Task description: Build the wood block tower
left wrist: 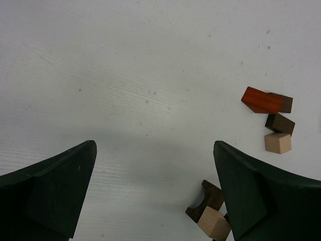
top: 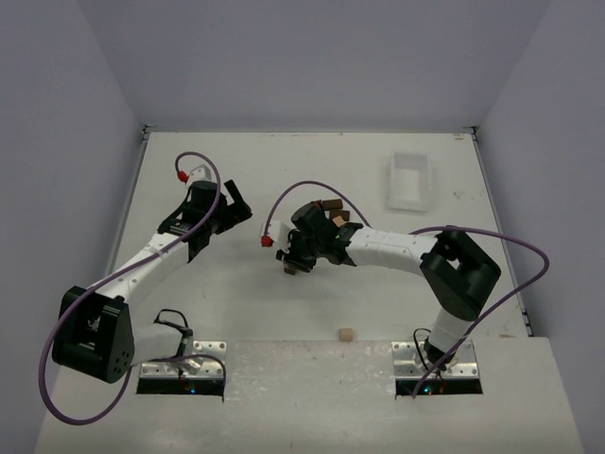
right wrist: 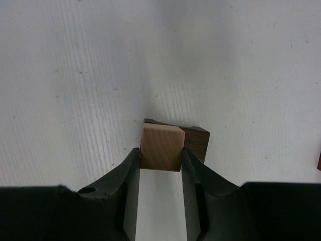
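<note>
Wood block tower (right wrist: 165, 143): two pieces so far, mid-table, just left of the centre line and between the two arms.
- Pale cube (right wrist: 160, 149): light tan, clamped on two opposite sides by the right gripper (right wrist: 160, 153). It touches the dark base block; I cannot tell whether it rests on top of it or leans against its side.
- Dark base block (right wrist: 196, 142): dark brown, flat on the table (top: 284, 161), partly hidden behind the pale cube. In the left wrist view it shows a curved notch on one side.

Right gripper: clenched on the pale cube, fingers (right wrist: 131, 173) pressed against its faces, low over the table.

Left gripper (left wrist: 154, 144): released, jaws spread wide, nothing between them, above bare table just left of the tower.

Loose pieces, in a small cluster farther from the arm bases than the tower, beside the right arm's wrist:
- Reddish-brown block (left wrist: 261, 99), lying flat and touching a dark piece at its end.
- Dark brown block (left wrist: 281, 123), just beside it.
- Tan cube (left wrist: 277, 143), touching that dark brown block.

Stray tan block (top: 347, 334): alone near the near edge, well apart from the rest.

White tray (top: 412, 163): far right of the table, well apart from the blocks.
</note>
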You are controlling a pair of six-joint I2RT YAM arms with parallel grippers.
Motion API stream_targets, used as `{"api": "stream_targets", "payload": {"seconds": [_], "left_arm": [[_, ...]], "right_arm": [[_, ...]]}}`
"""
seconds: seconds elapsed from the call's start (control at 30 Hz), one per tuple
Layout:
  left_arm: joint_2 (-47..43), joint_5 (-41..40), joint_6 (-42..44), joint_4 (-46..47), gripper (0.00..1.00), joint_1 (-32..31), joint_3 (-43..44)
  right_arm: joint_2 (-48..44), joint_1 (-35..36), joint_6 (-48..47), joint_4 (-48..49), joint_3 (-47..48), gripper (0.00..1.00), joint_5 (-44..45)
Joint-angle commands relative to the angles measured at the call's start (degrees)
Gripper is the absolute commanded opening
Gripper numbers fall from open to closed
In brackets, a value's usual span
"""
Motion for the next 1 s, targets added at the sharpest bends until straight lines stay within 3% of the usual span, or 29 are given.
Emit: {"api": "stream_targets", "payload": {"seconds": [0.0, 0.97], "left_arm": [[-1.4, -0.1, 0.3, 2.1, 1.0, 0.5, 0.1], [-1.5, 0.9, 0.5, 2.2, 1.0, 0.5, 0.0]], "right_arm": [[-0.1, 0.5, 1.6, 3.1, 1.5, 0.2, 0.9], [-0.5, 0.8, 2.0, 3.7, -0.1, 0.31, 2.3]]}}
